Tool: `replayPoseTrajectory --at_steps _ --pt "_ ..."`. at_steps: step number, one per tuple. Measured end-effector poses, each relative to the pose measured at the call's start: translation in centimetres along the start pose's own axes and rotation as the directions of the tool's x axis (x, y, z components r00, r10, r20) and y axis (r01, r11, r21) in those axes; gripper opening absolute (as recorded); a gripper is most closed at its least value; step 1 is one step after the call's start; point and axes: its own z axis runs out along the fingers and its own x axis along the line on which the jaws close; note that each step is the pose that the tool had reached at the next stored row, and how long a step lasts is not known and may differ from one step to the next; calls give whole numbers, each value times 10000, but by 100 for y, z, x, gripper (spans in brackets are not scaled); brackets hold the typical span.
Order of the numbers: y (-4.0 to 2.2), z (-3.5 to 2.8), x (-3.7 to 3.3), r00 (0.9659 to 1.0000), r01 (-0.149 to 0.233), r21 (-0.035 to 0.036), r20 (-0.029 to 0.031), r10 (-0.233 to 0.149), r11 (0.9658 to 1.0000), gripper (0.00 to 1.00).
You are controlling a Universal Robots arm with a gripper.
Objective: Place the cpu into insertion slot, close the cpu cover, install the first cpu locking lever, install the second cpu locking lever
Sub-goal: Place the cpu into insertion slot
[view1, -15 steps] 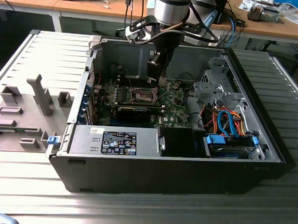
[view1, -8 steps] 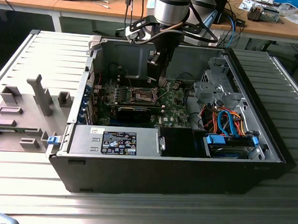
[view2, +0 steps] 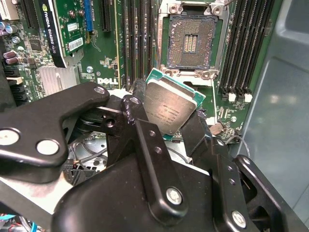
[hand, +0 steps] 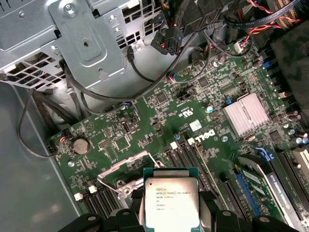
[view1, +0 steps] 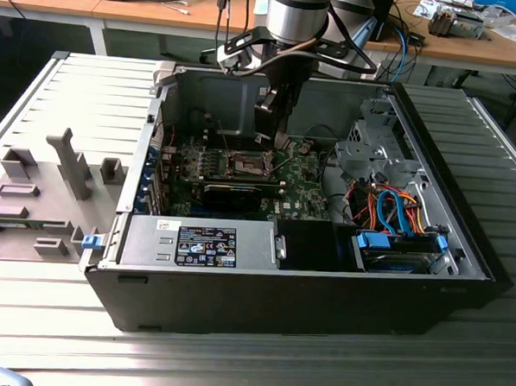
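Jaws closed on cpu (view2: 171,108), chip gripped by 2 edges, tilted. Insertion slot (view2: 191,41) seen open just ahead of jaws, beyond cpu, not yet reached.

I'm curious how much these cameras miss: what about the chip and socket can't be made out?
Second wrist view: black gripper clamps the flat grey-beige square chip, covering two edges.
First wrist view: picture edge cuts the chip off; chip hides part of the silvery-rimmed square socket.
Exterior view: socket contacts too small.
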Motion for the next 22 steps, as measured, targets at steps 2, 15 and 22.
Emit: replayPoseTrajectory --at_steps 2,15,22 --pt "0 1 0 10000 -18 0 -1 18 10000 54" --pt "0 2 0 9999 -157 5 0 157 9999 54" --pt "0 2 0 9997 -234 7 2 234 9997 54"
